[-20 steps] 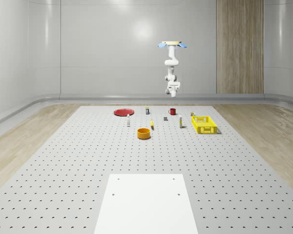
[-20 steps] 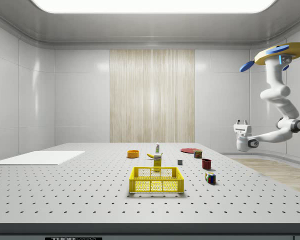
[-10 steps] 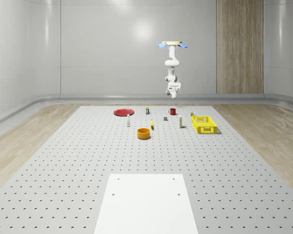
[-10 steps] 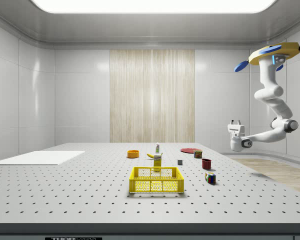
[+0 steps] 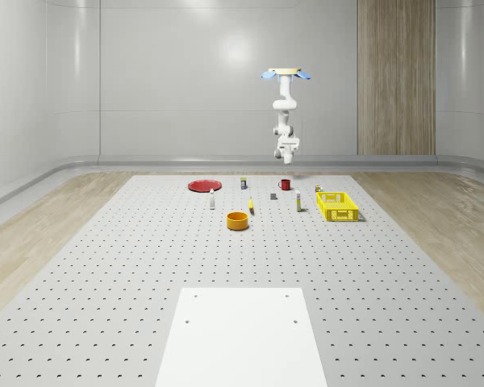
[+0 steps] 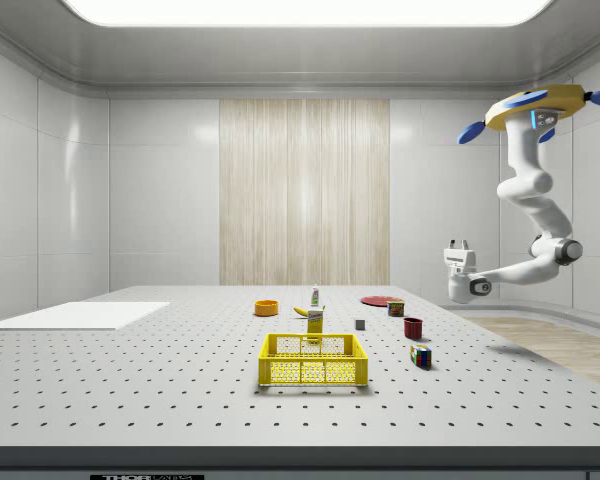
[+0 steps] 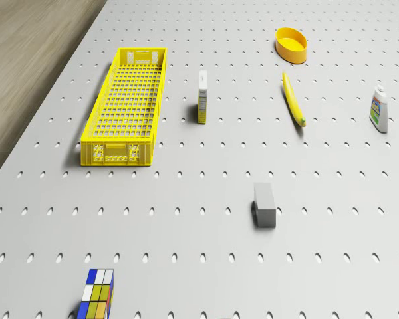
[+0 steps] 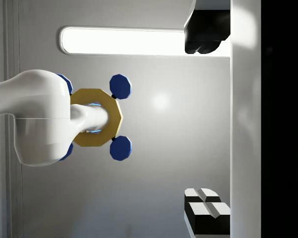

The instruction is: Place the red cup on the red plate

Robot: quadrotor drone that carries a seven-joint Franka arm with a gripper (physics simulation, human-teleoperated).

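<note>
In the side view, going left to right, the yellow crate sits at centre foreground on the counter. The red plate lies farther back, right of centre, and the red cup stands upright to the plate's right and nearer the camera, clear of its neighbours. Up and to the right of the cup hangs the end effector, its fingers pointing up toward the ceiling rather than down at the cup. The drone hovers in the upper right corner, beyond the counter's edge.

The relation that matters: the cup lies below the end effector and to its left in this frame, with open air between them. The wrist view looks up at the ceiling light and the drone's underside; the fingers there stand wide apart, holding nothing. To my eye the wrist must flip downward before any descent.
</note>
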